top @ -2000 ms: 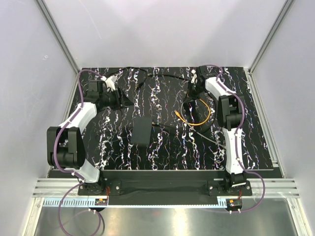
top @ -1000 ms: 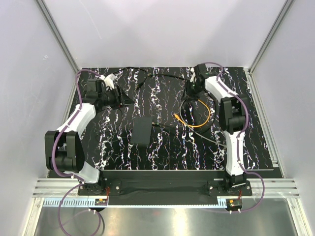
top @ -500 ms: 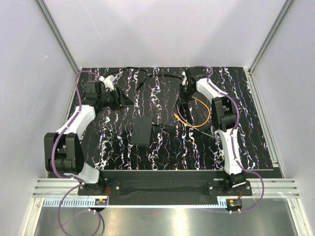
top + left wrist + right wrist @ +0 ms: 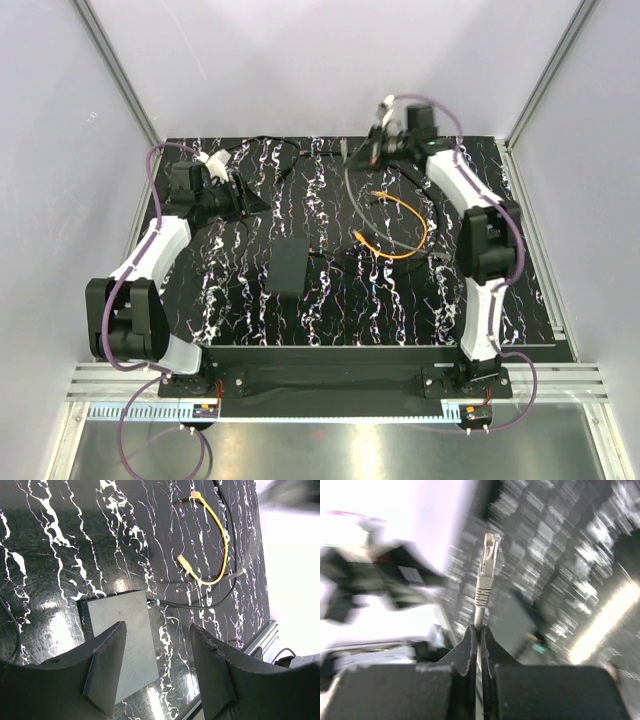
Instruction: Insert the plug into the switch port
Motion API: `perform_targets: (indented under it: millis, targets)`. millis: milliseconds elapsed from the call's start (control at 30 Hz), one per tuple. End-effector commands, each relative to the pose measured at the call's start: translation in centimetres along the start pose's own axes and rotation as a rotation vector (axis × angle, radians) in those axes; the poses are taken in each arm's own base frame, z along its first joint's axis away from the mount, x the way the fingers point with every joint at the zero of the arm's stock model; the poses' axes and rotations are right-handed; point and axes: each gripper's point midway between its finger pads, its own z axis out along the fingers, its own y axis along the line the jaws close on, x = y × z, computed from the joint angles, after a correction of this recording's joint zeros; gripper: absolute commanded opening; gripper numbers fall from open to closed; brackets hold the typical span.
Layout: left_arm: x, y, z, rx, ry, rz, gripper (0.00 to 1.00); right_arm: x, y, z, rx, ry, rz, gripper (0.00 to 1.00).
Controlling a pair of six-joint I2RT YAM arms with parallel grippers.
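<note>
The switch, a flat matte-black box (image 4: pixel 287 267), lies mid-table; it also shows in the left wrist view (image 4: pixel 125 640). A black cable with a teal tip (image 4: pixel 156 602) enters its right-hand edge; the free ports are not clearly visible. My right gripper (image 4: pixel 372 150) is raised at the back of the table, shut on a grey cable (image 4: pixel 479 622). Its clear plug (image 4: pixel 490 547) sticks out beyond the fingertips. My left gripper (image 4: pixel 243 200) hovers at the left, open and empty (image 4: pixel 157 626), looking down at the switch.
A yellow patch cable (image 4: pixel 405 225) loops on the black marbled mat right of the switch, and shows in the left wrist view (image 4: pixel 217 555). Thin black cords (image 4: pixel 300 155) run along the back. White walls enclose three sides. The right wrist view is motion-blurred.
My right arm has lifted from the mat and swung up toward the back wall, carrying the grey cable and its plug. My left arm has shifted only slightly.
</note>
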Motion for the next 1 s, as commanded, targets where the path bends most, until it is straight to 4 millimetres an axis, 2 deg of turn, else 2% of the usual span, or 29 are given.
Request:
perform_targets:
  millis: [0, 33, 67, 100, 133, 167, 200, 333, 400, 467, 533, 600, 633, 667, 700, 733, 767, 800, 833, 867, 900, 933, 967]
  targets:
    - [-1.1, -2.0, -1.2, 0.054, -0.049, 0.050, 0.59, -4.5, 11.4, -7.1, -0.326, -0.124, -0.113, 0.00]
    - [-1.1, -2.0, -1.3, 0.055, -0.049, 0.051, 0.59, -6.0, 13.5, -9.2, -0.383, -0.195, -0.218, 0.00]
    - [-1.0, -2.1, -1.3, 0.056, -0.047, 0.050, 0.59, -6.1, 15.0, -10.3, -0.430, -0.189, -0.131, 0.00]
    - [-0.9, -2.1, -1.3, 0.060, -0.044, 0.050, 0.59, -6.1, 15.7, -11.2, -0.465, -0.194, -0.123, 0.00]
    - [-1.0, -2.3, -1.4, 0.063, -0.047, 0.053, 0.59, -6.8, 17.3, -13.1, -0.516, -0.251, -0.211, 0.00]
    - [-0.9, -2.4, -1.5, 0.071, -0.045, 0.050, 0.59, -6.8, 18.3, -14.1, -0.550, -0.245, -0.134, 0.00]
    - [-0.8, -2.4, -1.5, 0.073, -0.046, 0.051, 0.59, -7.1, 19.6, -15.5, -0.593, -0.296, -0.210, 0.00]
    - [-0.6, -2.6, -1.5, 0.084, -0.043, 0.053, 0.59, -8.1, 22.5, -19.5, -0.671, -0.387, -0.227, 0.00]
    - [-0.6, -2.6, -1.5, 0.087, -0.043, 0.047, 0.59, -8.3, 23.4, -20.7, -0.695, -0.410, -0.251, 0.00]
    - [-0.7, -3.2, -1.6, 0.111, -0.044, 0.054, 0.59, -8.2, 23.7, -20.6, -0.664, -0.399, -0.304, 0.00]
    - [-0.8, -3.8, -1.8, 0.143, -0.040, 0.067, 0.59, -7.2, 24.0, -20.7, -0.639, -0.356, -0.348, 0.00]
    - [-1.1, -4.5, -2.2, 0.166, -0.054, 0.102, 0.59, -5.9, 23.2, -20.3, -0.599, -0.304, -0.418, 0.00]
    - [-1.1, -5.0, -2.4, 0.190, -0.050, 0.116, 0.59, -5.1, 23.4, -20.5, -0.578, -0.277, -0.427, 0.00]
    - [-1.3, -5.5, -2.6, 0.205, -0.056, 0.144, 0.59, -4.5, 22.3, -20.0, -0.548, -0.271, -0.500, 0.00]
    - [-1.3, -5.8, -2.8, 0.221, -0.057, 0.159, 0.59, -3.6, 21.1, -19.5, -0.513, -0.212, -0.434, 0.00]
    - [-1.2, -6.5, -3.0, 0.254, -0.046, 0.172, 0.58, -2.5, 21.8, -20.0, -0.492, -0.205, -0.461, 0.00]
    - [-1.2, -6.9, -3.2, 0.272, -0.047, 0.201, 0.58, -2.5, 20.9, -19.8, -0.443, -0.247, -0.662, 0.00]
    - [-1.5, -7.3, -3.4, 0.285, -0.052, 0.220, 0.58, -2.8, 20.5, -19.8, -0.373, -0.288, -0.712, 0.00]
    - [-1.6, -7.9, -3.7, 0.308, -0.050, 0.242, 0.58, -0.5, 18.8, -19.2, -0.290, -0.215, -0.573, 0.00]
    - [-1.6, -8.1, -3.9, 0.316, -0.048, 0.268, 0.57, -0.7, 18.5, -19.5, -0.221, -0.240, -0.787, 0.00]
    - [-2.0, -8.9, -4.2, 0.328, -0.054, 0.301, 0.57, 0.7, 16.6, -19.3, -0.125, -0.193, -0.732, 0.00]
    - [-2.1, -9.2, -4.4, 0.329, -0.052, 0.325, 0.57, 1.2, 16.1, -19.6, -0.078, -0.181, -0.761, 0.00]
    - [-1.6, -9.3, -4.6, 0.336, -0.036, 0.362, 0.57, 1.6, 15.2, -19.8, -0.033, -0.163, -0.862, 0.00]
